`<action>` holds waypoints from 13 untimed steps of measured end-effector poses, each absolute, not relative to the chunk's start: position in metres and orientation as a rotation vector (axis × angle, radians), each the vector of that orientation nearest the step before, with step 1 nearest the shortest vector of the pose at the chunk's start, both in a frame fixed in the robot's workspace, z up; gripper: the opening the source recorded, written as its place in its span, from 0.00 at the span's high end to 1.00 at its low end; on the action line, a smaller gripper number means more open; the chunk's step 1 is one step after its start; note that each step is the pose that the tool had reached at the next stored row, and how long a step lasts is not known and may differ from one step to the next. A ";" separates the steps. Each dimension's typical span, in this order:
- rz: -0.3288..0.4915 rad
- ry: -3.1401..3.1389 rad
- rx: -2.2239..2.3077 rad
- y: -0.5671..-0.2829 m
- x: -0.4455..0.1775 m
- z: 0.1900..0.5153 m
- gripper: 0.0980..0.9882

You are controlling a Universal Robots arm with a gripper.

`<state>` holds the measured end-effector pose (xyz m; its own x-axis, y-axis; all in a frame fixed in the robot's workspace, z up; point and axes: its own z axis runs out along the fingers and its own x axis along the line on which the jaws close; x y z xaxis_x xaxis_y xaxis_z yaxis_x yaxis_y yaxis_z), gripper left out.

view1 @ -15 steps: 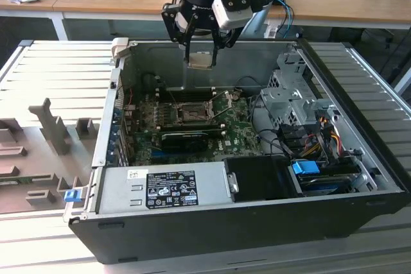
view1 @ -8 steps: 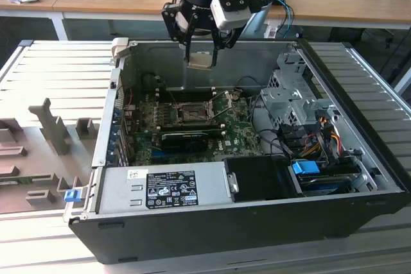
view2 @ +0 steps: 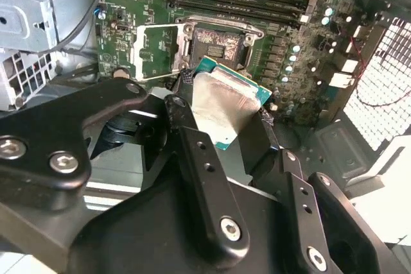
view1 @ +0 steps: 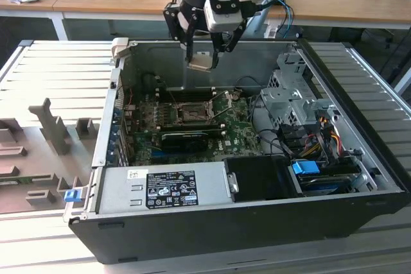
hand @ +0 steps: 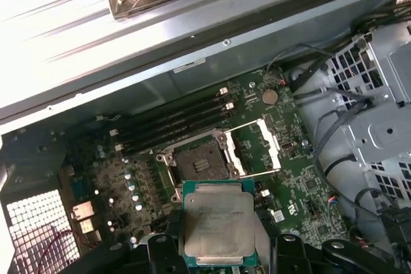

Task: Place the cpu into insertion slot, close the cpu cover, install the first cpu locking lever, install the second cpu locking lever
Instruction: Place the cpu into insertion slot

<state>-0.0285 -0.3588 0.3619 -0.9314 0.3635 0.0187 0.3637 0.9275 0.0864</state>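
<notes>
First wrist view, gripper [hand: 221, 251] pinching the cpu [hand: 218, 222], apparently above the insertion slot [hand: 196, 158]

Insertion slot [hand: 198, 160] bare, open from above. cpu cover [hand: 257, 149] stands open just beside it. Black card [view1: 186, 138] near 1 side; drive cage [view1: 292, 94], cables [view1: 270, 134] crowd exterior view's right.

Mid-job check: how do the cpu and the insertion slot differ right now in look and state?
The cpu shows a silver-grey metal top; the insertion slot is a dark pin field in a black frame. The cpu is held off the board in the gripper; the insertion slot sits on the motherboard, empty, with its cpu cover swung open beside it. Both are square.
</notes>
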 end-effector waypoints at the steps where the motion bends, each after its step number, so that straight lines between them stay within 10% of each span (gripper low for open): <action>1: -0.139 -3.081 -0.586 -0.359 -0.029 0.361 0.52; 13: -0.136 -3.075 -0.619 -0.359 -0.029 0.358 0.52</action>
